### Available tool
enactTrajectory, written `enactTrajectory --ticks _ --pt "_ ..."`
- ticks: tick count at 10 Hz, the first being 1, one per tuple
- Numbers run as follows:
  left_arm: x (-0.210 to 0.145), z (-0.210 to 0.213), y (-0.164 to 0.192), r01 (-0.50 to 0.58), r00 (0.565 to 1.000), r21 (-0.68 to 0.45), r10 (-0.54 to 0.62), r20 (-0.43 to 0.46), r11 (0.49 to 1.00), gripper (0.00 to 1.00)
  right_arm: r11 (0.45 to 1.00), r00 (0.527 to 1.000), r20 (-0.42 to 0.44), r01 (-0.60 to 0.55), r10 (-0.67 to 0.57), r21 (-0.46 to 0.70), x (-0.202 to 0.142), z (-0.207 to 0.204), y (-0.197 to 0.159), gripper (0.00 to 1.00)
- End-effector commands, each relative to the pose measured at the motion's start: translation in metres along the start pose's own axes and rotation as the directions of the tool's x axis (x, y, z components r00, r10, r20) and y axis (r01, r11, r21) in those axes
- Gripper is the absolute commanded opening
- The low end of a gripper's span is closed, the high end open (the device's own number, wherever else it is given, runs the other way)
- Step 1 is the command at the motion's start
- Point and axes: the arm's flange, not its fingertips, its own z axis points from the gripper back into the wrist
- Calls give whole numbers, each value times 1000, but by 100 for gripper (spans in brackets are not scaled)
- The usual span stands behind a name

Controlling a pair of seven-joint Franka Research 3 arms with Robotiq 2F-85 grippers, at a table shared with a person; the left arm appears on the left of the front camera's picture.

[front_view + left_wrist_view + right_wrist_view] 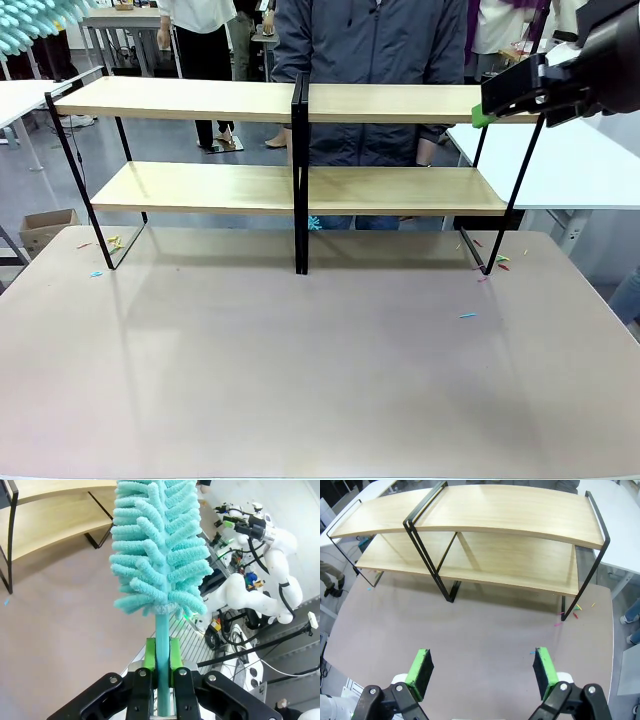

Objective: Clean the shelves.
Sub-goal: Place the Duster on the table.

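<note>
Because the shelves (pixel 300 190) are a light rack of thin black rods and four smooth pale boards at the table's far edge, a hard sweep could tip them toward the person. High at far left, the left gripper (pixel 161 660) pinches a fluffy teal duster (pixel 157 550) by its slim handle; the right gripper (pixel 482 667) hangs spread. Tiny coloured scraps (pixel 468 316) could scatter.

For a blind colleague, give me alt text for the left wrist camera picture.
The left gripper is shut on the stem of a fluffy teal duster pointing up the frame. The shelves stand upper left on the table.
</note>
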Motion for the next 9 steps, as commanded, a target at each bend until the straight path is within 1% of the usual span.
enactTrajectory --ticks 1,2,3,4,5,6,7,8,9 --pt "3 -1 -3 31 999 -22 -31 17 999 12 1000 1000 -1 3 -3 1 0 0 0 100" --pt "0 0 0 0 1000 0 0 0 1000 12 1000 1000 0 0 0 0 0 0 0 100" --pt "23 -44 -3 136 945 -66 -149 -290 989 12 996 990 -138 19 -6 87 -10 10 -22 100" --pt "40 -88 3 180 844 -187 -249 -475 966 12 985 929 -350 157 -125 65 -27 -1 -65 100" --pt "46 -123 13 229 702 -284 -360 -614 931 12 886 803 -545 411 -241 215 -49 -18 -119 100" --pt "47 -160 26 213 594 -362 -414 -690 908 12 785 641 -662 607 -388 127 -86 -47 -176 100" --pt "42 -190 37 188 493 -442 -473 -730 877 12 680 538 -724 722 -432 130 -121 -66 -211 100" --pt "35 -215 49 138 434 -515 -519 -737 846 12 544 467 -771 817 -433 189 -147 -82 -231 100" --pt "28 -245 69 80 425 -554 -531 -733 829 12 432 408 -791 879 -457 203 -177 -100 -242 100"
